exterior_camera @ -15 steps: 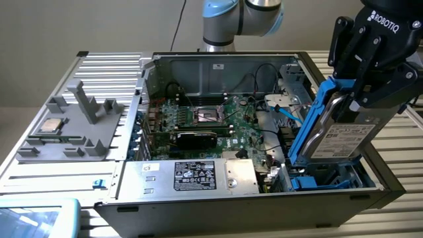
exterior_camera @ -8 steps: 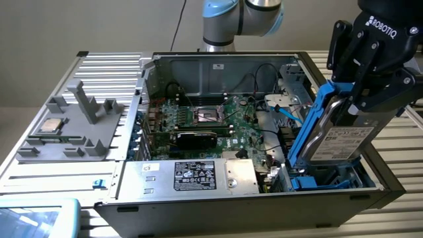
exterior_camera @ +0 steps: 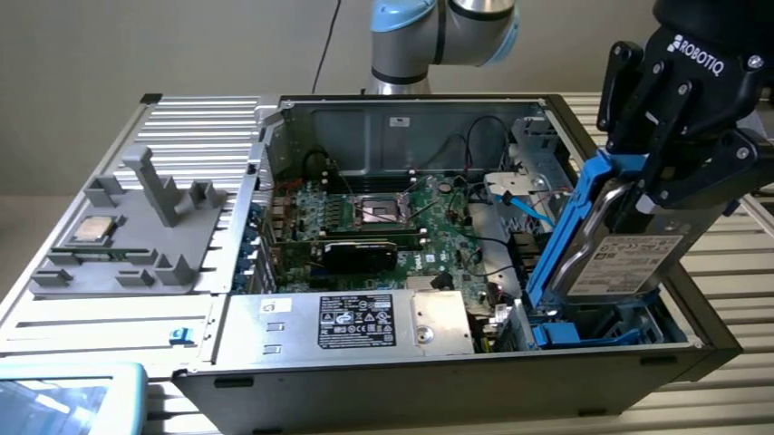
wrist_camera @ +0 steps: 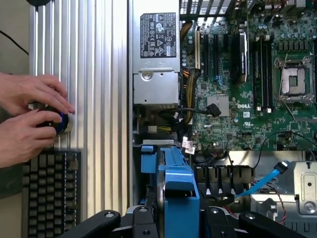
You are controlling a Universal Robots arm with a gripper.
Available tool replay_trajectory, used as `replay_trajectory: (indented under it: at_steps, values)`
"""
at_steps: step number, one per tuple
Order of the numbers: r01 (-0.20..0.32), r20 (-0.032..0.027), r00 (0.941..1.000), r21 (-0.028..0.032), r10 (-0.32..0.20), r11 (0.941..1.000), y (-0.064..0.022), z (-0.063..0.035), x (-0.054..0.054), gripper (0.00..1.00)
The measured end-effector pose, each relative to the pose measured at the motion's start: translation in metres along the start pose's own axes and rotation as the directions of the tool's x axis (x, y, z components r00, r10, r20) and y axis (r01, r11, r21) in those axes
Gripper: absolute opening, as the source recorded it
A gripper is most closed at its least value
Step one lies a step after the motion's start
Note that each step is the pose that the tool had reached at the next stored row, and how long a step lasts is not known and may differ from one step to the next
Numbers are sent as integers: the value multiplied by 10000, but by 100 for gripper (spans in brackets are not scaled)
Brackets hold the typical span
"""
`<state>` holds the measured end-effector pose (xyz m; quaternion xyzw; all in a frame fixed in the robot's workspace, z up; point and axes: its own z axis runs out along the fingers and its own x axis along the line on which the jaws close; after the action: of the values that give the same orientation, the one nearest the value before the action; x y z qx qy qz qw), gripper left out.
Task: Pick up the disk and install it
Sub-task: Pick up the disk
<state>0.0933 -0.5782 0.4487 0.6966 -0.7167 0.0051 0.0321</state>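
At the exterior view's left, a grey fixture tray (exterior_camera: pixel 158 236) lies on the ribbed table (exterior_camera: pixel 72 335), with a small square processor chip (exterior_camera: pixel 92 230) set in it, well apart from the work. Next comes the open computer case (exterior_camera: pixel 400 109). Its motherboard (exterior_camera: pixel 423 231) lies exposed with an empty processor socket (exterior_camera: pixel 387 211), and the power supply (exterior_camera: pixel 362 322) sits against the near wall. A blue data cable (exterior_camera: pixel 528 207) runs loose just to the left of the drive bay (exterior_camera: pixel 593 333), in the case's near right corner.

The disk (exterior_camera: pixel 623 263) stands steeply tilted over that bay. Its lower end is down among the bay's blue rails and its upper end leans up and to the right, label facing the camera. The gripper (exterior_camera: pixel 655 181) is clenched on the upper part, a finger on each broad face. In the wrist view the disk shows edge-on between the fingers.

The disk is likely dense and rigid, heavy for its size, with smooth metal faces that could slip. The plastic carrier probably gives a little under pressure. A knock could harm the drive, so the broad faces at the upper end look the best hold, clear of the connector end.

Outside the case, past the power supply, a person's hands (wrist_camera: pixel 29 119) rest on a round blue-topped device (wrist_camera: pixel 62 123) beside a keyboard (wrist_camera: pixel 49 193).
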Motion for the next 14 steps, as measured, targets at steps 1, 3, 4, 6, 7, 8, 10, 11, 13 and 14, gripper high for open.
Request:
replay_trajectory:
  at_steps: [1, 3, 4, 6, 7, 8, 10, 11, 13, 14]
  values:
    - [0, 12, 10000, 3, 0, 10000, 0, 4, 2, 37]
    - [0, 26, 10000, 5, 0, 10000, 0, 12, 9, 37]
    - [0, 29, 10000, 5, 0, 10000, -1, 19, 13, 37]
    - [0, 31, 10000, 7, 0, 10000, -1, 31, 18, 37]
    - [0, 34, 10000, 8, 0, 10000, -2, 37, 22, 37]
    - [1, 40, 10000, 8, -1, 10000, -2, 45, 26, 37]
    - [1, 49, 10000, 9, -1, 10000, -3, 57, 33, 37]
    - [1, 54, 10000, 9, -1, 10000, -4, 65, 34, 37]
    - [1, 54, 10000, 9, -1, 10000, -4, 68, 34, 37]
    - [1, 54, 10000, 9, -1, 10000, -4, 68, 34, 37]
